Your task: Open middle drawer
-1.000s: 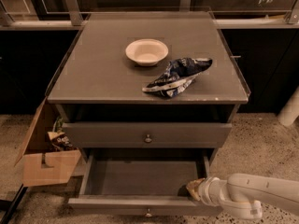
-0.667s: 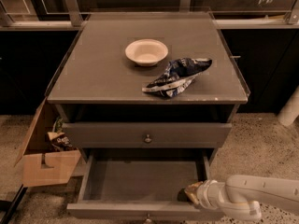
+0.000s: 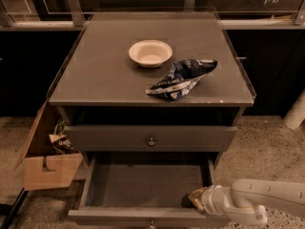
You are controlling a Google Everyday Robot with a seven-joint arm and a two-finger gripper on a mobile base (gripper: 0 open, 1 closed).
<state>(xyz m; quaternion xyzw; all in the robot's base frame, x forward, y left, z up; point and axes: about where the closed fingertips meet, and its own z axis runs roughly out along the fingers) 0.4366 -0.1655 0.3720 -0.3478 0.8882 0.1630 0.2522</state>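
1. The middle drawer (image 3: 119, 215) stands well out below the closed upper drawer (image 3: 119, 138), its bare interior exposed. The task looks nearly complete.
2. The pincer (image 3: 193, 199) sits inside the drawer's front right corner, just behind the front panel, probably to release an object there.
3. Pincer state: released or clenched cannot be told. A yellowish object shows between its fingers.

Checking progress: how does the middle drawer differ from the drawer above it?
The middle drawer is pulled out, its inside showing; the upper drawer is shut. The gripper sits in the middle drawer's right front corner; nothing touches the upper drawer. Both are grey with a round centre knob.
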